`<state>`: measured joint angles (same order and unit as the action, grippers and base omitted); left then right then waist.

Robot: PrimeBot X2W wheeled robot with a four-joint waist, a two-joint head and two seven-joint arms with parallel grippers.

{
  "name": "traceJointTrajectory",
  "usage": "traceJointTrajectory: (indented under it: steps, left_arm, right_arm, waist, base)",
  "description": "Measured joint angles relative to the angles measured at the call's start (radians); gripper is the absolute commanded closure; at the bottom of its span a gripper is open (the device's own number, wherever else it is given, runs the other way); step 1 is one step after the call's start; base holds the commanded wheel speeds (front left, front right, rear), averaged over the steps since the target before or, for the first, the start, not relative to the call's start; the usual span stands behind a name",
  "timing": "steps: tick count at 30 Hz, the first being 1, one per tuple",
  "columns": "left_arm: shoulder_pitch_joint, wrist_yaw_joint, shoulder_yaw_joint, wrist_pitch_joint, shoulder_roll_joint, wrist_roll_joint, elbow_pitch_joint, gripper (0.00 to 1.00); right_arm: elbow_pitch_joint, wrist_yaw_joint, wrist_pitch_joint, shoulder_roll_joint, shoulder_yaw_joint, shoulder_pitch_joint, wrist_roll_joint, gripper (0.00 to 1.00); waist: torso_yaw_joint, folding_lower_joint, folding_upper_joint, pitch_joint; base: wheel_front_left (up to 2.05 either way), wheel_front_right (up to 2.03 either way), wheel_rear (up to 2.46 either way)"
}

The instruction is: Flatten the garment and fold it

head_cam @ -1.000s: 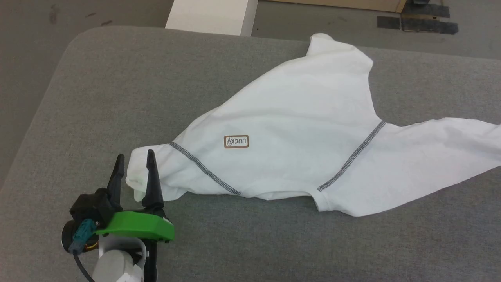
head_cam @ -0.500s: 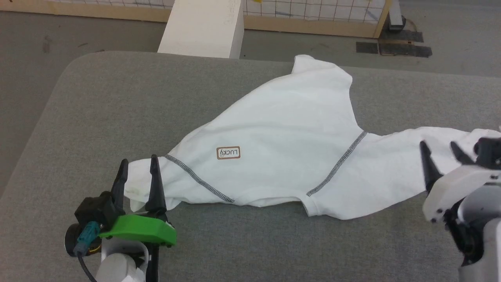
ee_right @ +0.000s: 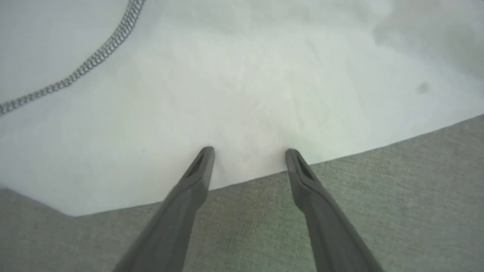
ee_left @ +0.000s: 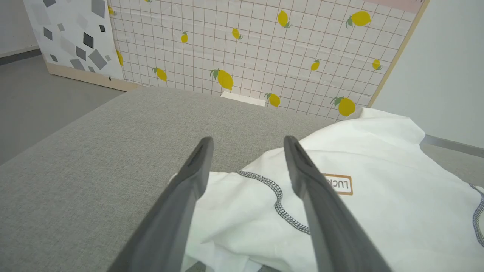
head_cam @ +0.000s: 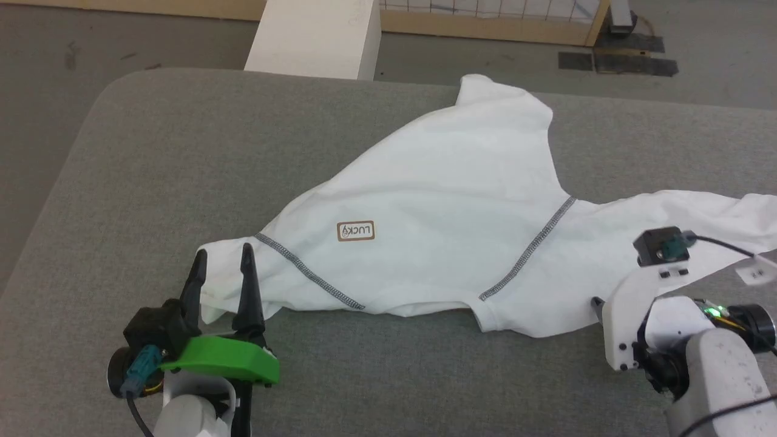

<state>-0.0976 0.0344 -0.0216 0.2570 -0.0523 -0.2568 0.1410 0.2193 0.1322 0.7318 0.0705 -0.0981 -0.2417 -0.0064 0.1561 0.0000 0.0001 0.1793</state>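
Head view: left end effector [head_cam: 223,252], open and empty, over the garment [head_cam: 437,200] sleeve end; right end effector [ee_right: 248,152], open, empty, at its near edge.

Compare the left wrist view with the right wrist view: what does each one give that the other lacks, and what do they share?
Left wrist view: the open left gripper over a bunched sleeve, the LUCKY patch, and a lemon-print panel and a geometric-print panel beyond. Right wrist view: the open right gripper, tips at a straight edge of the cloth. Shared: the white T-shirt, its dark stitched seam and the grey padded surface.
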Motion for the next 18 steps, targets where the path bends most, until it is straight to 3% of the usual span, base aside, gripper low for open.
traceJointTrajectory:
  steps: [4, 5, 6, 7, 8, 18]
  left_arm:
    - [-0.011, -0.001, -0.015, 0.0, 0.0, -0.015, 0.001, 0.0]
    - [-0.012, -0.002, -0.018, 0.0, 0.0, -0.018, 0.002, 0.0]
    - [-0.012, -0.002, -0.018, 0.0, 0.0, -0.018, 0.002, 0.0]
    - [-0.012, -0.002, -0.018, 0.0, 0.0, -0.018, 0.002, 0.0]
    - [-0.012, -0.002, -0.017, 0.0, 0.0, -0.018, 0.002, 0.0]
    - [-0.012, -0.002, -0.006, 0.0, 0.0, -0.017, 0.003, 0.0]
  right_arm:
    - [0.044, 0.0, 0.111, 0.018, 0.036, -0.055, -0.016, 0.0]
    - [0.054, 0.0, 0.185, 0.043, 0.063, -0.079, -0.001, 0.0]
    - [0.055, 0.0, 0.208, 0.048, 0.063, -0.085, 0.013, 0.18]
    - [0.052, 0.0, 0.223, 0.052, 0.064, -0.088, 0.023, 0.75]
    - [0.048, 0.0, 0.228, 0.056, 0.065, -0.088, 0.03, 1.0]
    - [-0.036, 0.001, 0.223, 0.133, 0.012, -0.03, 0.124, 1.0]
  waist:
    - [0.016, 0.0, 0.0, 0.024]
    - [0.029, 0.0, -0.0001, 0.035]
    - [0.032, 0.0, 0.0, 0.039]
    - [0.035, 0.0, -0.0001, 0.041]
    - [0.037, 0.0, -0.0001, 0.042]
    - [0.023, 0.0, 0.0, 0.033]
  base:
    - [0.0, 0.0, 0.0]
    - [0.0, 0.0, 0.0]
    - [0.0, 0.0, 0.0]
    - [0.0, 0.0, 0.0]
    - [0.0, 0.0, 0.0]
    - [0.0, 0.0, 0.0]
